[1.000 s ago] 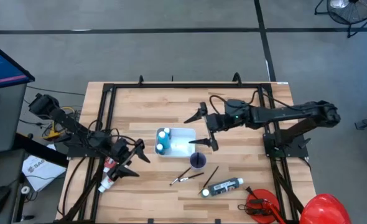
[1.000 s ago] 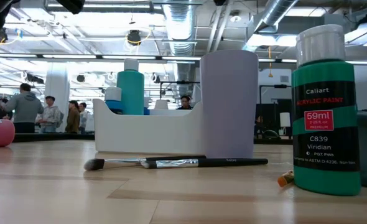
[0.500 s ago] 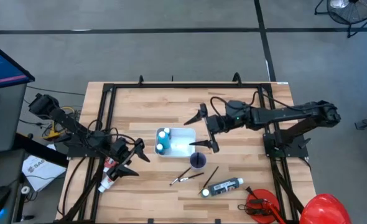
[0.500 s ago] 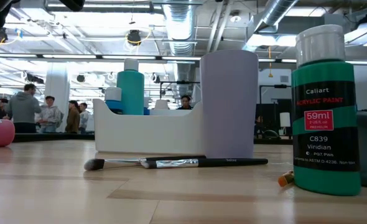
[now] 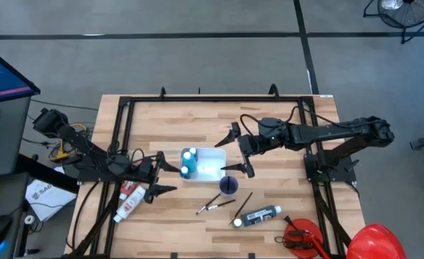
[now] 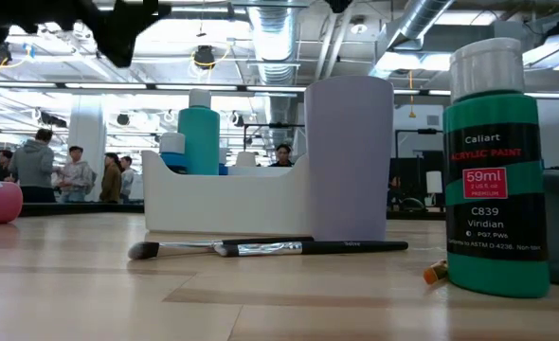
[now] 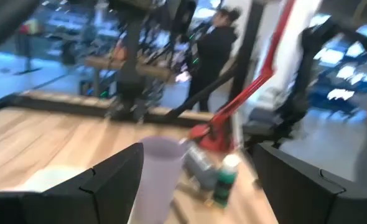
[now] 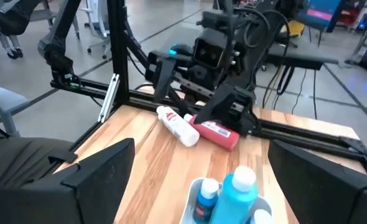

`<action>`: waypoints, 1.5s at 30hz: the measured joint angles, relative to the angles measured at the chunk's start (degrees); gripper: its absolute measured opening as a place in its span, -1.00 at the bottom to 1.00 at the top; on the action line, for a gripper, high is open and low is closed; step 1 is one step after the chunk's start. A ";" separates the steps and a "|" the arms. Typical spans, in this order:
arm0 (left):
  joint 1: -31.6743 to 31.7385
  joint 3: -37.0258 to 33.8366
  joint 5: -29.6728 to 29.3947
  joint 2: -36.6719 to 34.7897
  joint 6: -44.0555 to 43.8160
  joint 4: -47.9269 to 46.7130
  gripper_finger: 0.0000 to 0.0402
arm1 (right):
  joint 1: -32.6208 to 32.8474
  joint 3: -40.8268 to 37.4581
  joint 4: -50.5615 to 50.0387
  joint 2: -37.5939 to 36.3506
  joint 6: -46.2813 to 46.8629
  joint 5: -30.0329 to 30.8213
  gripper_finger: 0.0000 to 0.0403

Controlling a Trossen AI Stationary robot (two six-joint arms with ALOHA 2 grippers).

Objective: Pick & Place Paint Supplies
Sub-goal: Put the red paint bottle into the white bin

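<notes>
Pale wood planks make up my table [image 5: 169,122], framed by black rails, with grey floor all round. Seen from above, the white tray [image 5: 210,160] sits mid-table and I place everything by it. Three blue bottles [image 5: 188,162] stand in the tray's end nearer my left arm. My left gripper [image 5: 162,173] hovers just beside that end, fingers spread apart and holding nothing. A white tube with a red label [image 5: 128,202] lies on the wood beyond it, farther from the tray, beside a red tube [image 5: 126,189]. My right gripper [image 5: 238,150] hangs over the tray's opposite end, fingers wide apart and empty. A lilac cup [image 5: 228,186] stands just beside the tray's front corner; three thin brushes [image 5: 219,203] and a black bottle with a white cap [image 5: 256,216] lie in front of it.

From table height, the tray [image 6: 225,202] shows a teal-blue bottle [image 6: 200,134] rising out of it, the lilac cup [image 6: 348,156] touching its end, brushes lying in front, and a green paint bottle [image 6: 495,170] standing close to the camera. People stand far behind.

My left wrist camera looks past my parted fingers [image 7: 112,177] at the blurred cup [image 7: 157,177] and a green bottle [image 7: 224,180].

My right wrist camera looks past my spread fingers [image 8: 99,165] over the blue bottles [image 8: 238,190] to the white tube [image 8: 177,125] and red tube [image 8: 216,132], lying side by side under my left arm
</notes>
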 joint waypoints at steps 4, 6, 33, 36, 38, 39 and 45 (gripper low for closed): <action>0.00 0.00 -4.46 0.00 0.00 -4.97 0.49 | -0.49 0.04 -4.70 -1.44 2.06 0.93 0.80; 0.00 0.00 -6.03 0.00 -0.02 -7.03 0.49 | -0.49 0.04 -6.92 -2.35 3.41 2.00 0.80; 2.12 0.00 -4.04 0.00 1.24 -3.13 0.49 | -0.20 0.04 -12.59 -3.52 8.04 14.64 0.80; 3.34 0.00 -4.06 -0.04 3.21 0.17 0.49 | -0.20 0.03 -10.52 -3.51 8.03 14.62 0.80; 3.74 0.00 -4.07 -0.04 3.23 0.00 0.49 | -0.20 0.04 -10.21 -3.52 8.03 14.62 0.80; 3.74 0.00 -4.04 -0.04 3.20 -0.01 0.49 | -0.20 0.04 -10.31 -3.52 8.03 14.62 0.80; -0.06 0.32 -3.72 0.85 5.82 -0.48 0.48 | -0.20 0.04 -10.23 -3.50 8.05 14.62 0.80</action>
